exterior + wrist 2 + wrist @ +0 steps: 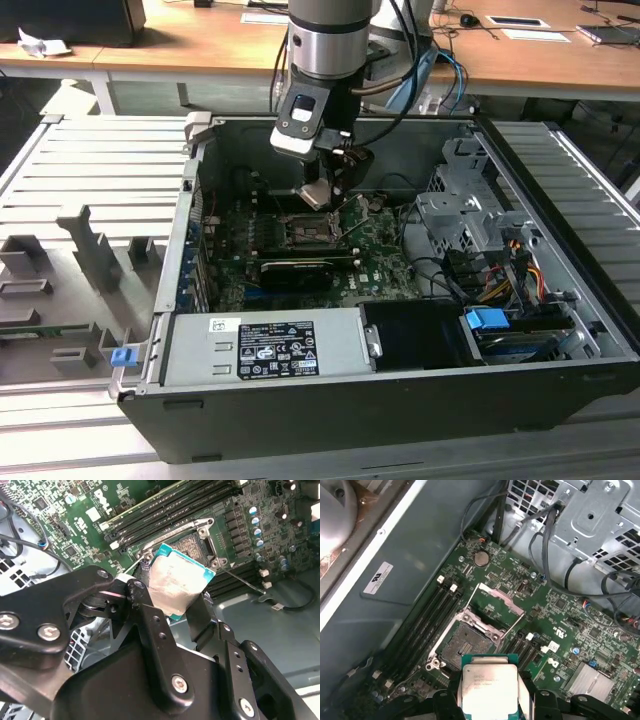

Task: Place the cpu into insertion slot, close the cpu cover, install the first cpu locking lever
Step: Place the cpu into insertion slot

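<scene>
While poised just above the bare square socket (465,647), small flat silver-topped cpu (489,687) pinched by two edges in the black metal claw (490,702), closed on it. Risk of bent socket pins or a skewed seat if lowered off-square; likewise of clipping the raised grey-metal cpu cover (501,596). Inside the open dark-grey computer case (400,410): green motherboard (560,625), socket holding nothing yet.

Silver-grey arm (325,40), black cables (402,85); matte black jointed end effector (170,607), silver screws (180,683).

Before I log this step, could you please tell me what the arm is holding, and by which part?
The cpu, gripped between the jaws by two opposite edges.
</scene>
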You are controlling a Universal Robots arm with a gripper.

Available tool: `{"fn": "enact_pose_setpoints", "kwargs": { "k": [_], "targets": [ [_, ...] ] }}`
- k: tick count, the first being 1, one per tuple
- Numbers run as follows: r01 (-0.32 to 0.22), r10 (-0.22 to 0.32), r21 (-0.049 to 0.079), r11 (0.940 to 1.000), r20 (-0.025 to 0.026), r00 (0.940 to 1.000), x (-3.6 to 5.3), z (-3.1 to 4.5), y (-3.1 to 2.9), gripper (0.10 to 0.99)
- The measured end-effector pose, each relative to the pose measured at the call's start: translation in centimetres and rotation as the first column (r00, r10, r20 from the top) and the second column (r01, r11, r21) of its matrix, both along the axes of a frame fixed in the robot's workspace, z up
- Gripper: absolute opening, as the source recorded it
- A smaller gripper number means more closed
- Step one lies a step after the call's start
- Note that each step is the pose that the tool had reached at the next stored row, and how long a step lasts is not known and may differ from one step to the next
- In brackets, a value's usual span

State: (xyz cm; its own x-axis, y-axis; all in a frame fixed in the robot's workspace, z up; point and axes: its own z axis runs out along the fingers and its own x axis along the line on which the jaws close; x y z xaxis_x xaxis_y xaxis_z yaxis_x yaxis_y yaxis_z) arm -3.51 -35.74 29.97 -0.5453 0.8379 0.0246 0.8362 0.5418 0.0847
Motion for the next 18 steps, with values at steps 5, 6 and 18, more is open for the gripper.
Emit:
{"fn": "enact_pose_setpoints", "kwargs": {
  "k": [5, 6, 18],
  "targets": [
    [0.078, -0.078, 0.0, 0.9969, 0.0, 0.9969, -0.01, -0.7, 0.0, 0.533],
    [0.084, -0.084, 0.0, 0.9965, 0.0, 0.9965, -0.18, -0.8, 0.0, 0.533],
    [0.169, -0.169, 0.0, 0.9856, -0.0013, 0.9856, -0.52, -1.7, 0.04, 0.533]
  ]
}}
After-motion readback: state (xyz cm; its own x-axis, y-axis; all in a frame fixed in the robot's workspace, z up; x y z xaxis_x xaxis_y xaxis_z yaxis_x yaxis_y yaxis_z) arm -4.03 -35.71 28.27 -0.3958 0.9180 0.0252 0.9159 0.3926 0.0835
